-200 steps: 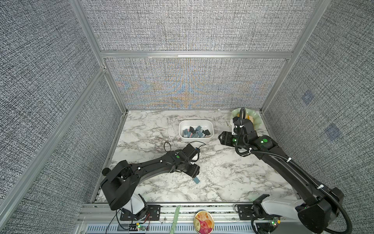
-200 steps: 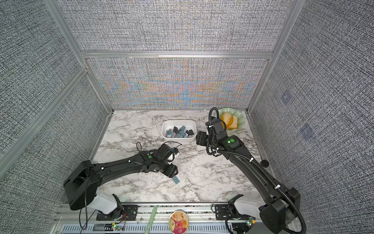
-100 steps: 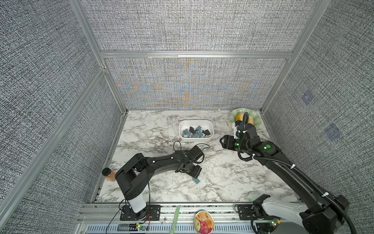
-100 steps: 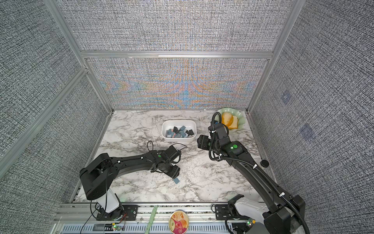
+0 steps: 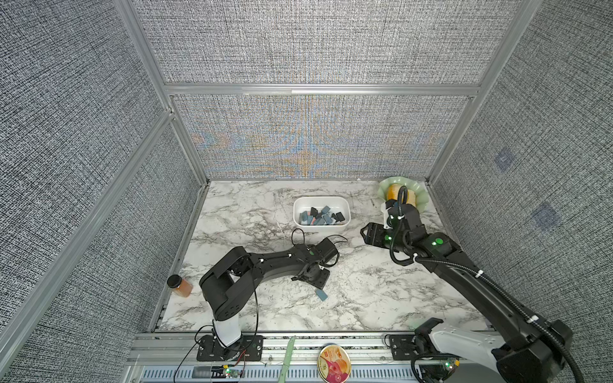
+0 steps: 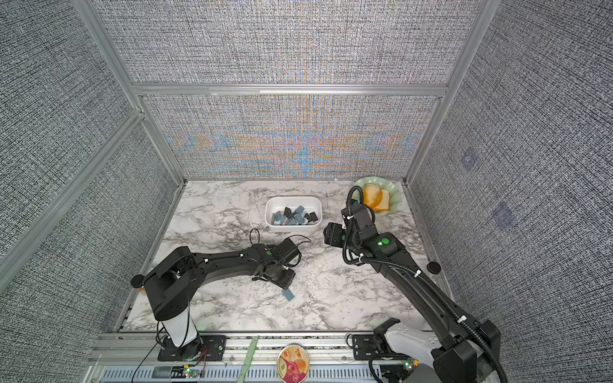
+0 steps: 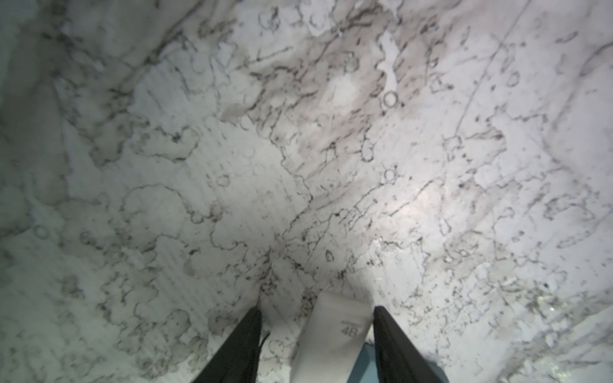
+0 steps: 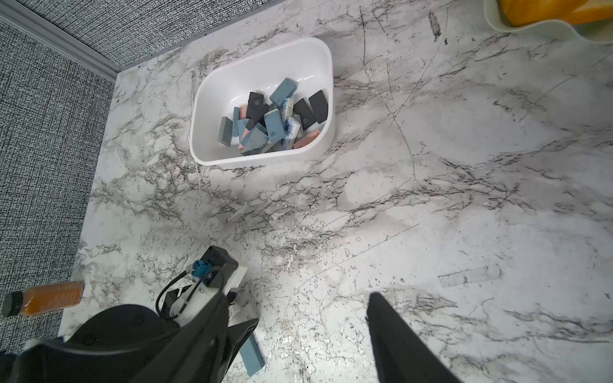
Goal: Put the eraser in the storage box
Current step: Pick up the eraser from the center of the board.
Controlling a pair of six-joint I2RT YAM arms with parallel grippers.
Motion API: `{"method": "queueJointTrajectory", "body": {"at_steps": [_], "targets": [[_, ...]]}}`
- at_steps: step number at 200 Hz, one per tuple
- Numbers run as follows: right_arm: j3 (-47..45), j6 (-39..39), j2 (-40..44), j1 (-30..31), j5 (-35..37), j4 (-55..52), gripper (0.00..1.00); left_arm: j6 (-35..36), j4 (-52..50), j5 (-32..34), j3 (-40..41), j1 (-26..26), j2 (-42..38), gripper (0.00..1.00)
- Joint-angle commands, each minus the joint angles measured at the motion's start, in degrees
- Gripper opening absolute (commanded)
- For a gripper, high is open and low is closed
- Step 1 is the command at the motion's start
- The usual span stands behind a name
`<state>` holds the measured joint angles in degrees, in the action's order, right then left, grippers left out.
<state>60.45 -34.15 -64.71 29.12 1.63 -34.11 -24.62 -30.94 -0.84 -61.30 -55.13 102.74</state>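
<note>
Item: eraser, a blue-grey block in a white sleeve marked 4B, laid flat on the marble desk, well apart from the storage box on its robot-facing side. Step in hand, as judged: the pinch before the lift. Left hand: lowered over the eraser, fingers apart and straddling it. In the left wrist view 1 finger is seen against the sleeve's edge, while a gap is left at the other finger, so nothing is clamped yet. Handling advised: the hand is best centred so that both fingers meet the long sides together and the block is not skidded or twisted. The pinch is best kept low and square, since the sleeve may slide on the rubber. A lift above the storage box's wall would then be needed, with release beside the heap of erasers held there. Right hand: fingers apart, nothing between them, held near the storage box.
</note>
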Motion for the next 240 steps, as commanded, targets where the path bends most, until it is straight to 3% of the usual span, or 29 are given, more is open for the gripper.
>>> {"method": "queueJointTrajectory", "body": {"at_steps": [1, 54, 119, 192, 240], "targets": [[-0.3, -0.6, 0.4, 0.0, 0.8, 0.6, 0.69, -0.1, -2.1, 0.1, 0.8, 0.0, 0.0, 0.54], [-0.7, -1.0, -0.1, 0.0, 0.4, 1.2, 0.69, 0.4, -2.4, -0.4, 1.4, -0.3, -0.4, 0.47], [-1.3, -1.1, 0.3, 0.1, 0.4, 1.2, 0.69, -0.4, -2.1, -1.0, 1.9, -1.4, 0.1, 0.47], [-1.9, -1.5, 0.2, 0.1, 1.0, 1.2, 0.69, -1.9, -2.2, -0.4, 1.9, -1.6, 0.4, 0.31], [-1.8, -1.6, -0.2, 0.1, 1.6, 1.0, 0.69, -3.2, -3.5, 0.9, -0.5, -1.6, 0.9, 0.29]]}}
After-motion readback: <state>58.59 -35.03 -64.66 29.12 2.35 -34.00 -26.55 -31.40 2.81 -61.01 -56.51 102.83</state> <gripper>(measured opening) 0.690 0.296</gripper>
